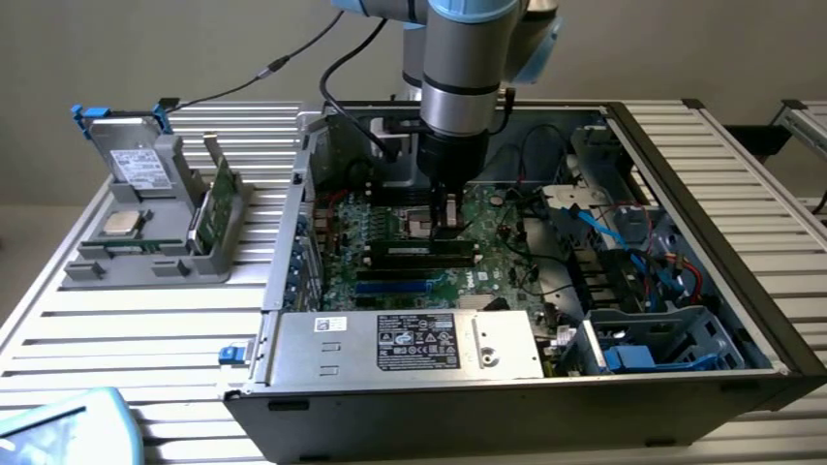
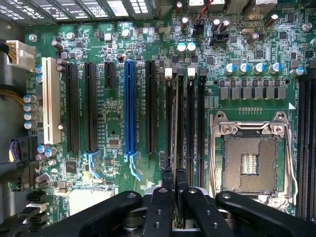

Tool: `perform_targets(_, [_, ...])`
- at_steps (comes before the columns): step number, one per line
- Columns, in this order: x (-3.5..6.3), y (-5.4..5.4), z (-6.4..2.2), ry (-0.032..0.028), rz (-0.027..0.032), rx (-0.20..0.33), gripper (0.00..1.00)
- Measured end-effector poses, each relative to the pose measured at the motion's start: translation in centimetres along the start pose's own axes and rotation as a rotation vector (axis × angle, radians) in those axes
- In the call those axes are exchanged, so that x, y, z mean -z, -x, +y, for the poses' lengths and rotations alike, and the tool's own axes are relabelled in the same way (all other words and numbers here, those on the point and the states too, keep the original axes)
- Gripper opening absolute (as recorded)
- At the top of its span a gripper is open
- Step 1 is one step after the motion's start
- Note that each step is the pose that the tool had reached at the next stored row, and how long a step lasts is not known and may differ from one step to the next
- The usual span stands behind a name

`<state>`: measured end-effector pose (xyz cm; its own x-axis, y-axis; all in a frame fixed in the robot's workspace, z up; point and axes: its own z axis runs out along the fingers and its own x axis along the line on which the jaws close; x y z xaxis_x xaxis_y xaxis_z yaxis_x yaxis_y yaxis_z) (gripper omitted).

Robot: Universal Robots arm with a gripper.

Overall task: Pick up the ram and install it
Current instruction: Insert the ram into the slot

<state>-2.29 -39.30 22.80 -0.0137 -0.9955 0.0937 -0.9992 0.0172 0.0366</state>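
Wrist view is showing the claw pinching the ram, its two black fingers pressing against the stick's flat sides. The ram is standing on edge, seen along its thin top, and is lining up with one of the long black memory slots on the green motherboard. Whether it is sitting in the slot or hanging just above it, I cannot tell. Those slots are lying between a black expansion slot and the empty processor socket, with a blue slot further off.

In the exterior view the arm is reaching straight down into the open computer case, with the claw sitting low over the middle of the board. The case is resting on the slatted bench. A grey holder carrying a square silver chip is standing beside the case, toward the exterior view's left.
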Motion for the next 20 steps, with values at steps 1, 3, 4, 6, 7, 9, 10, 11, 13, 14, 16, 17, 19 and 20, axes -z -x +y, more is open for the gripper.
perform_targets(1, [0.00,0.00,0.00,0.0000,0.0005,0.000,0.13])
perform_targets(3, [-0.01,0.01,-0.01,-0.0002,0.0026,0.000,0.13])
perform_targets(4, [-0.01,0.01,-0.01,-0.0002,0.0049,0.000,0.13])
perform_targets(6, [0.00,0.00,-0.01,-0.0002,0.0132,0.000,0.13])
perform_targets(7, [0.00,0.00,-0.01,-0.0003,0.0171,-0.001,0.13])
perform_targets(9, [0.00,0.00,-0.01,-0.0002,0.0216,-0.001,0.13])
perform_targets(10, [0.00,0.00,-0.01,-0.0003,0.0216,-0.001,0.13])
perform_targets(11, [0.00,0.00,-0.01,-0.0003,0.0217,-0.001,0.13])
perform_targets(13, [-0.03,0.01,-0.01,-0.0004,0.0216,-0.001,0.13])
perform_targets(14, [-0.03,0.01,-0.01,-0.0003,0.0217,-0.001,0.13])
perform_targets(16, [-0.04,0.01,0.01,-0.0003,0.0216,-0.001,0.13])
perform_targets(17, [-0.05,0.01,0.02,-0.0003,0.0216,-0.001,0.13])
perform_targets(19, [-0.05,0.01,0.04,-0.0003,0.0217,-0.001,0.13])
perform_targets(20, [-0.07,0.01,0.04,-0.0003,0.0216,-0.001,0.13])
